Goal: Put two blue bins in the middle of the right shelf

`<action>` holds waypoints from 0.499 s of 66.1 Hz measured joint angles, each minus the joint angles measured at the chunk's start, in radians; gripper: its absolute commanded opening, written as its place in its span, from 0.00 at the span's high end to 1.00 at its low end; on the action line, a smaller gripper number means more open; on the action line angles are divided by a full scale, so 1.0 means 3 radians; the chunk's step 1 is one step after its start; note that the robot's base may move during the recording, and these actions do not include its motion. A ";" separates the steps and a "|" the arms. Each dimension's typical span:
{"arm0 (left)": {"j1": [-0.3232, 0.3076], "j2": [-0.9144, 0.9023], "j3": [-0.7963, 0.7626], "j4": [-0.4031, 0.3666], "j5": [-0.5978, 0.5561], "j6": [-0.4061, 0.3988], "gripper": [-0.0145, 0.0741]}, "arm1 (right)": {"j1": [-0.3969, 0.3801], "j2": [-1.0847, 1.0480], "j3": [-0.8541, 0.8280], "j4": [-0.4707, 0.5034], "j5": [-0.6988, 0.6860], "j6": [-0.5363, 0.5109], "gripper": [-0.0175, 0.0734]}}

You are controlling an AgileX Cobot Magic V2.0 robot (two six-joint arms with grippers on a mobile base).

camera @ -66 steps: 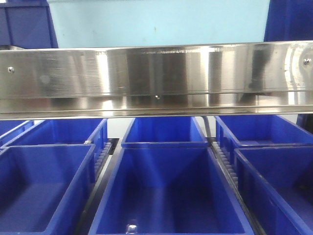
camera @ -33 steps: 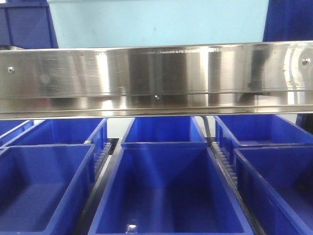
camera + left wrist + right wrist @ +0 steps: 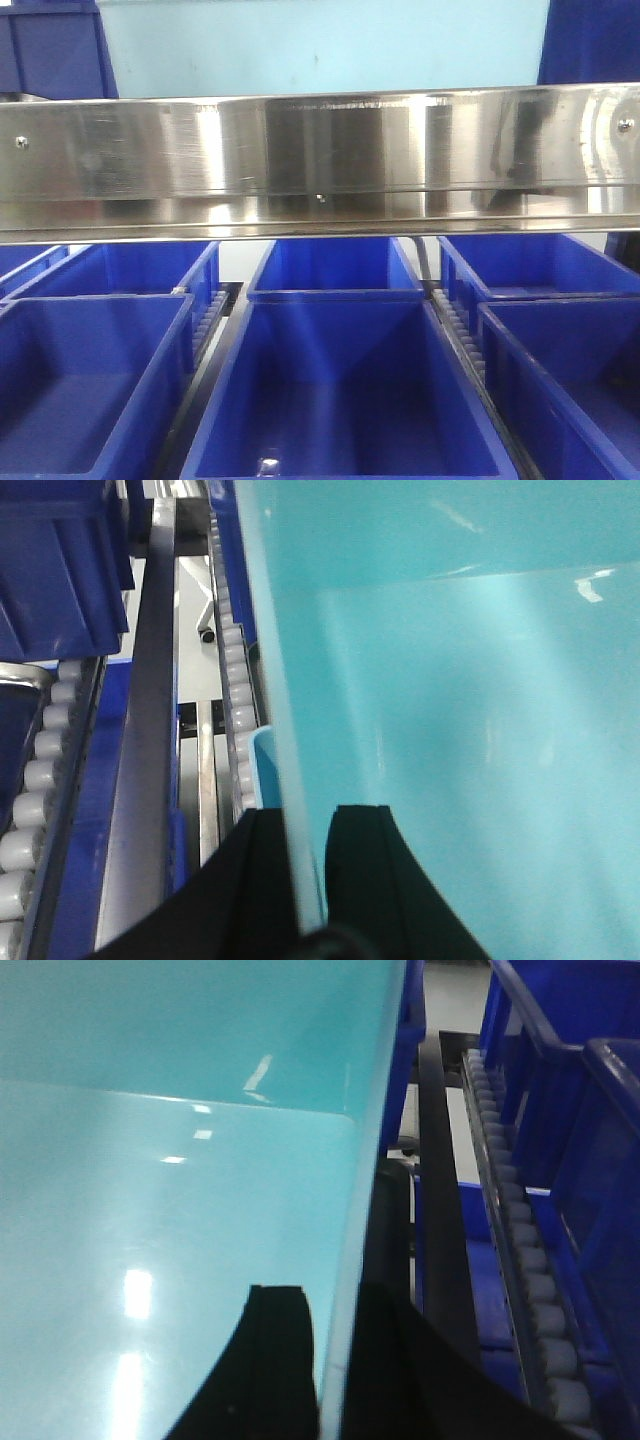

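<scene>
Front view: a light turquoise plastic bin (image 3: 320,45) sits above the brushed steel shelf rail (image 3: 320,150), with dark blue plastic bins (image 3: 340,390) below that rail. Only the wrist views show the left gripper (image 3: 300,830) and right gripper (image 3: 335,1310), whose jaws pinch opposite walls of the turquoise bin.

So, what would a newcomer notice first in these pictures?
The pale turquoise bin fills both wrist views, its walls pinched by the left gripper and the right gripper. In the front view, a shiny steel shelf rail crosses the middle, with dark blue bins in rows beneath.
</scene>
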 measured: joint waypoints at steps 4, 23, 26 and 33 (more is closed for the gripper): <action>0.0021 0.0002 0.0070 -0.0013 -0.0081 0.0000 0.96 | 0.0000 0.0007 0.0047 0.0000 -0.0035 0.0007 0.99; 0.0089 0.0169 0.0149 -0.0062 -0.0250 0.0000 0.96 | -0.0027 0.0014 0.0372 -0.0022 -0.0386 0.0043 0.99; 0.0089 0.0193 0.0149 -0.0062 -0.0257 0.0000 0.96 | -0.0033 0.0028 0.0427 -0.0027 -0.0430 0.0052 0.99; 0.0089 0.0244 0.0149 -0.0064 -0.0268 0.0000 0.96 | -0.0075 0.0080 0.0466 -0.0027 -0.0498 0.0057 0.99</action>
